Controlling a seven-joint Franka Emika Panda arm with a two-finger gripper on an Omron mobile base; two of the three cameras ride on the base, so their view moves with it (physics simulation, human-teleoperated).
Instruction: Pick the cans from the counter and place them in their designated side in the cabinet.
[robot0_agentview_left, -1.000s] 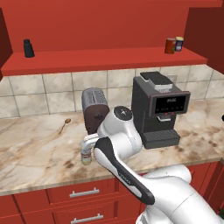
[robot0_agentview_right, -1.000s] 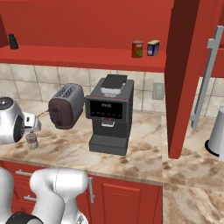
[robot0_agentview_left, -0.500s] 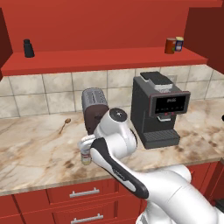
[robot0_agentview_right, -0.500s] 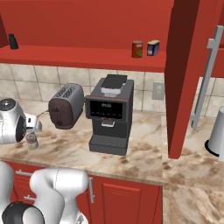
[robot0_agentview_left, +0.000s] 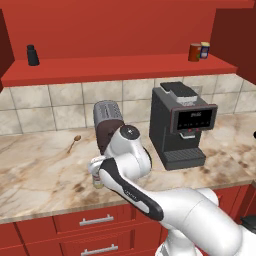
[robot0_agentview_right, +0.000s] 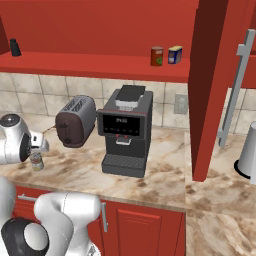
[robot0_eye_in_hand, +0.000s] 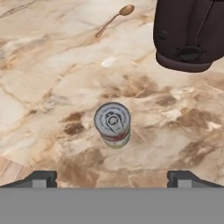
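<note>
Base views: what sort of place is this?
A home-style kitchen, rendered rather than real. A toaster and a coffee machine stand on a marble counter over red drawers, with a tiled wall behind.

A small silvery tin with a pale label (robot0_eye_in_hand: 113, 124) stands upright on the beige-brown veined marble counter (robot0_eye_in_hand: 52, 87); a dark red tin (robot0_agentview_left: 194, 52) stands upright on the glossy red cabinet shelf (robot0_agentview_left: 120, 67).
</note>
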